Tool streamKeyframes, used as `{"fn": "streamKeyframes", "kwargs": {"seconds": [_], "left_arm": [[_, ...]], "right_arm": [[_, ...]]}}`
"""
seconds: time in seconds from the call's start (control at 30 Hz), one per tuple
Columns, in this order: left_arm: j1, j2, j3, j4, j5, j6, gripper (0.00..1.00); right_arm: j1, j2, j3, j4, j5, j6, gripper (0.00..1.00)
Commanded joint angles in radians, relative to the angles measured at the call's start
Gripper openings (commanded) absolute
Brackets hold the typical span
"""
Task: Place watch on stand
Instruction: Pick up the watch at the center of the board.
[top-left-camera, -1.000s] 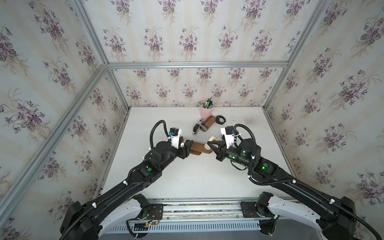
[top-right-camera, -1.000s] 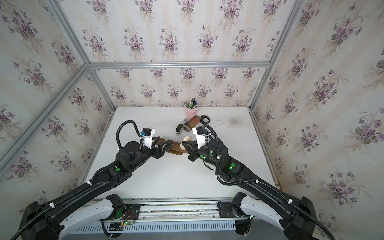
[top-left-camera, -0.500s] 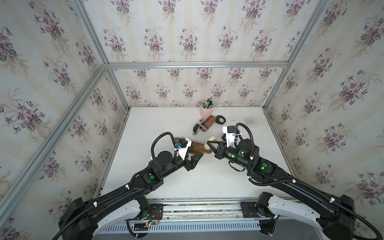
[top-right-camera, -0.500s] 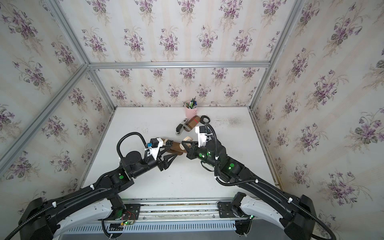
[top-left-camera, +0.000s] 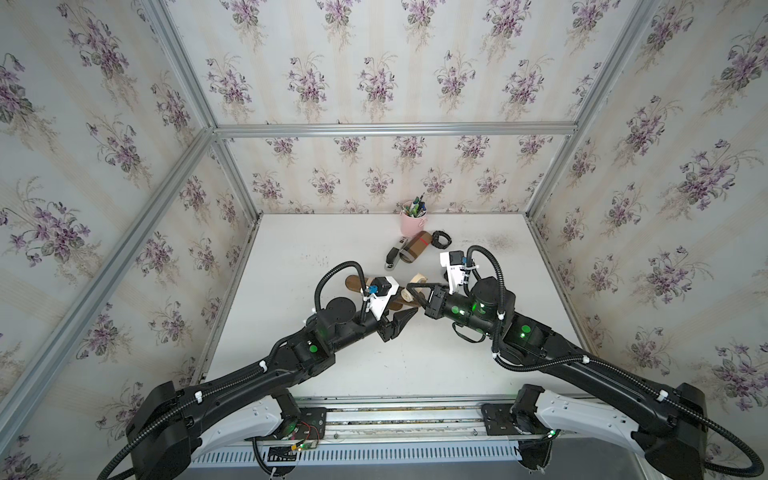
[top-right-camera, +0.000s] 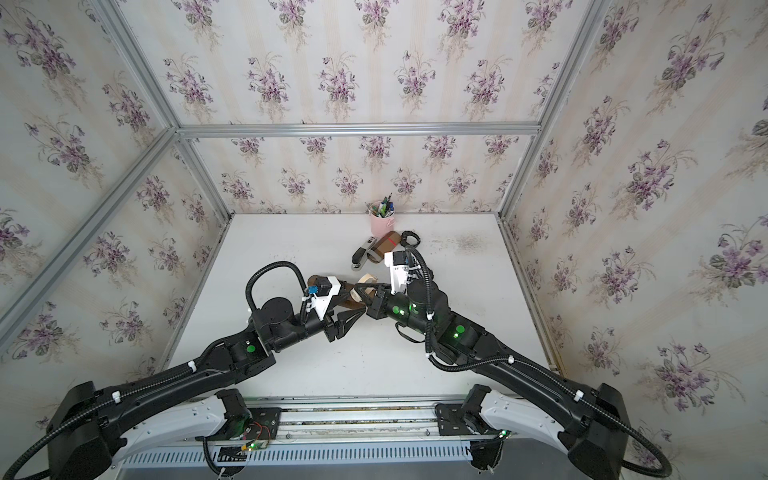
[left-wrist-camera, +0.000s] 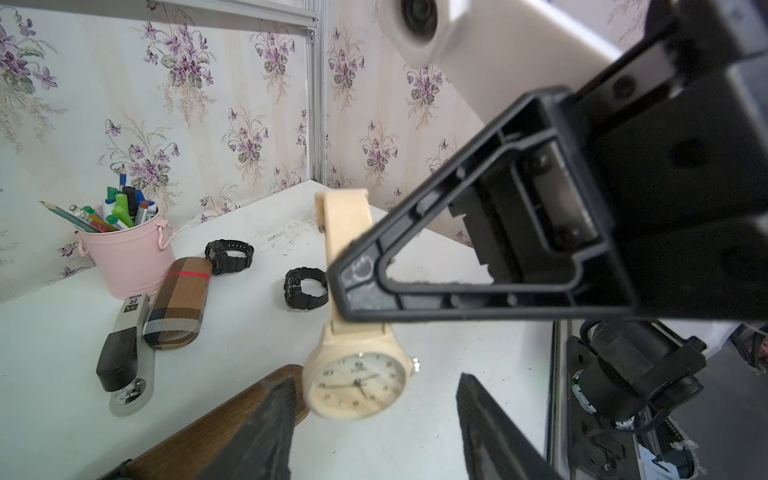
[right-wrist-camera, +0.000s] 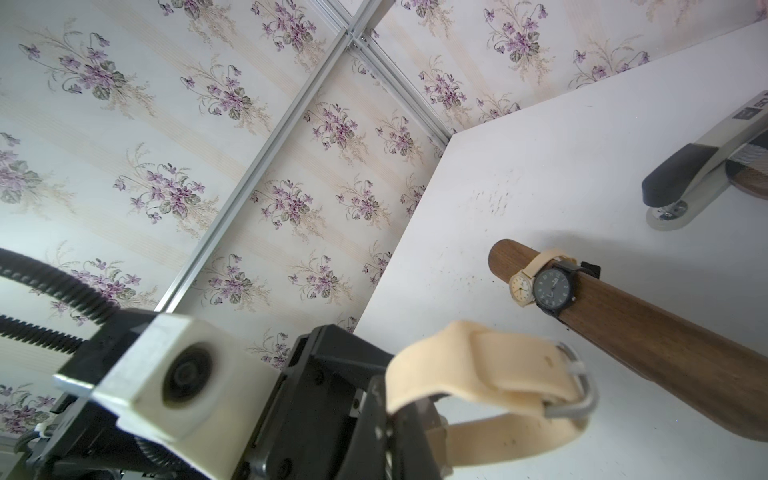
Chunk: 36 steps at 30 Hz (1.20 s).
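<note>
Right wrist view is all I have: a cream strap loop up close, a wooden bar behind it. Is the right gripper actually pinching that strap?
Observer: Yes. In the left wrist view the right gripper is shut on the strap of the cream watch, and the dial hangs below the grip.
Operator: And the other arm?
Observer: The left gripper is open and holds nothing.
Operator: Any other watches lying around?
Observer: One black watch lies beside the plaid case, and a second black watch lies apart from it.
</note>
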<state>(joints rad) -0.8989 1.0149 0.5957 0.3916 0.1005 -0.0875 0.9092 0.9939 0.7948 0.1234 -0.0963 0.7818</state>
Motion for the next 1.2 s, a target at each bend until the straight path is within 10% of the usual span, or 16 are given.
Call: {"fn": "streamKeyframes", "kwargs": {"seconds": [0.0, 1.17], "left_arm": [[-0.001, 0.001, 0.013, -0.003, -0.016, 0.029, 0.62], [-0.002, 0.014, 0.075, -0.104, 0.006, 0.028, 0.45]], "right_arm": [[0.001, 0.009, 0.01, 0.002, -0.039, 0.014, 0.0], [0.002, 0.031, 0.011, -0.016, -0.051, -0.01, 0.0]]}}
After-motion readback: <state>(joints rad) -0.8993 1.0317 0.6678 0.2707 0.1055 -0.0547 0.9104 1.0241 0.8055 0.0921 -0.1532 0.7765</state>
